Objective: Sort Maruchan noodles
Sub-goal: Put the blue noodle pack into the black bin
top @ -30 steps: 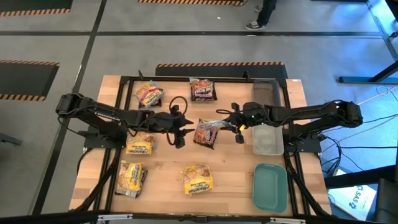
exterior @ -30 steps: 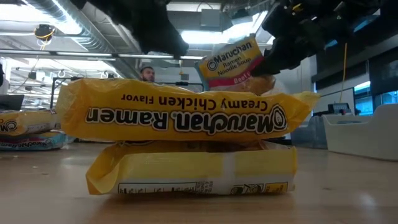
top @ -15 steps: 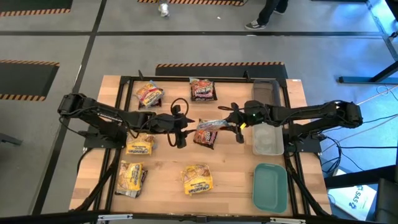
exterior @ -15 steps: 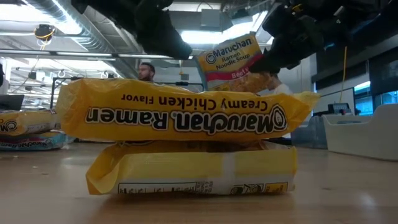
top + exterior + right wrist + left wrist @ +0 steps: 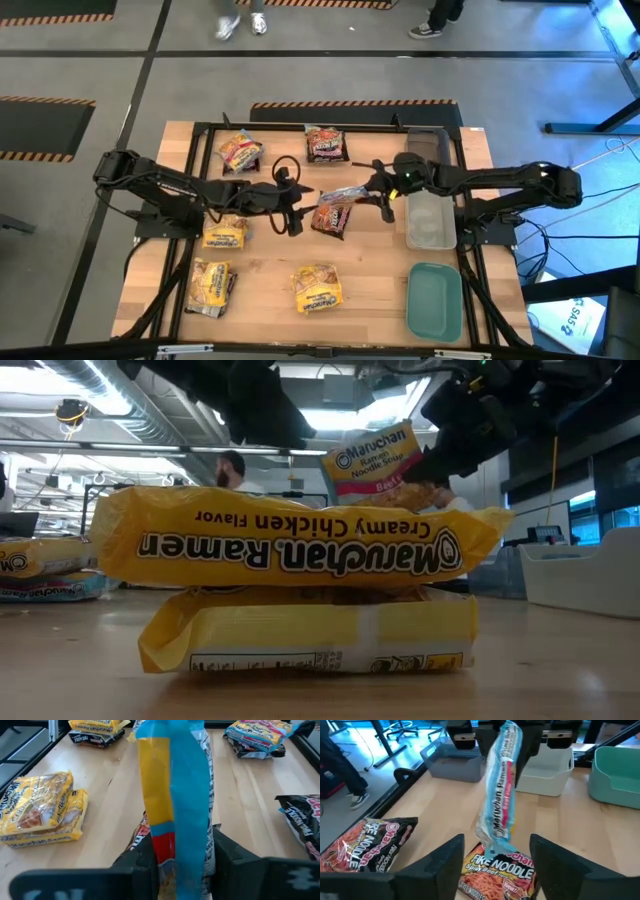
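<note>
We count several small, flat, crinkly plastic Maruchan ramen packets on the wooden worktop. One silvery-pink beef packet hangs on edge above the middle, pinched between the right gripper's fingers. Directly beneath it lies a dark brown-red Fire Noodle packet, flat. Another dark brown-red packet lies at the far edge, with a yellow-and-red packet beside it. Yellow creamy chicken packets sit stacked at the near edge, and further yellow stacks lie left.
</note>
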